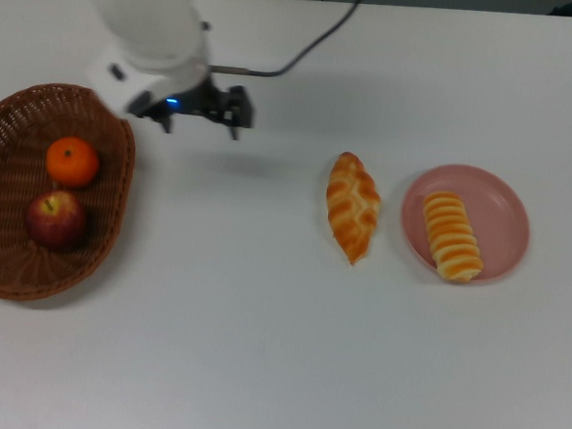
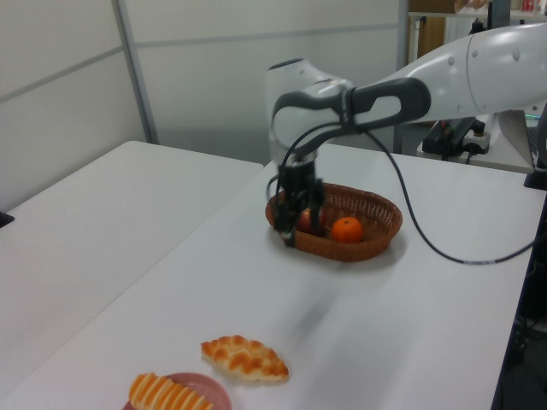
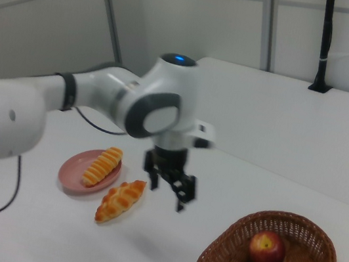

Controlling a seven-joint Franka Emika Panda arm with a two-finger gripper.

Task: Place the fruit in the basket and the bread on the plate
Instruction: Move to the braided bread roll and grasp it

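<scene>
Your tool (image 1: 203, 113) hangs empty above the counter (image 1: 257, 350), its two fingers spread apart, just off the basket (image 1: 109, 222) at the top view's left. In that basket lie the mandarin (image 1: 73, 161) and, nearer the top view's bottom edge, the apple (image 1: 57, 220). To the top view's right of the tool, well apart from it, the braided loaf (image 1: 352, 206) lies on the bare counter just beside the pink plate (image 1: 506, 225), which carries the spiral roll (image 1: 451, 236).
</scene>
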